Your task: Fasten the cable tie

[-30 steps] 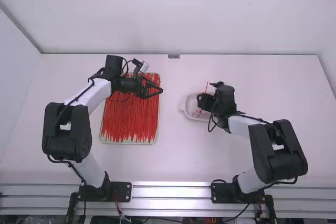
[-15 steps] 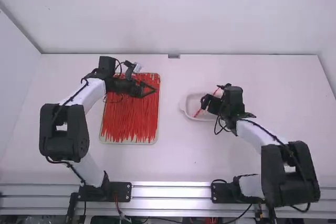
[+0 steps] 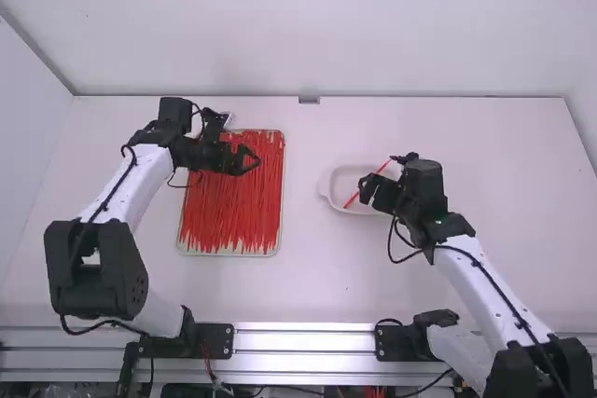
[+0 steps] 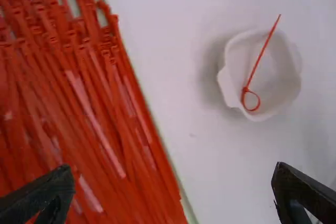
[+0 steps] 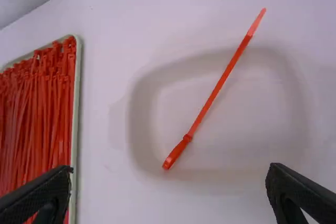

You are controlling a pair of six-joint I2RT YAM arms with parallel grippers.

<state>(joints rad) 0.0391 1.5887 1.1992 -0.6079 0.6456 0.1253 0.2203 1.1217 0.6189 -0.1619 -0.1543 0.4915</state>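
Note:
A red cable tie (image 3: 354, 197) with its end closed into a small loop lies slanted in the white bowl (image 3: 326, 188), its tail over the rim. The right wrist view has the tie (image 5: 210, 98) in the bowl (image 5: 152, 145) ahead of my right gripper (image 5: 168, 182), which is open and empty. From above, that right gripper (image 3: 371, 191) sits at the bowl's right side. My left gripper (image 3: 250, 160) hovers open over the tray's far part. In the left wrist view, my left gripper (image 4: 172, 182) is empty, with the looped tie (image 4: 260, 61) farther off.
A flat tray (image 3: 229, 253) left of centre holds dozens of loose red cable ties (image 3: 233, 202). The same ties (image 4: 63, 93) lie under the left gripper, and the tray rim (image 5: 77, 103) borders the right wrist view. White table surrounds the bowl (image 4: 286, 85).
The right gripper has let go of the tie and drawn back from the bowl, leaving the tie lying in it. The left gripper has pulled back leftward over the tray.

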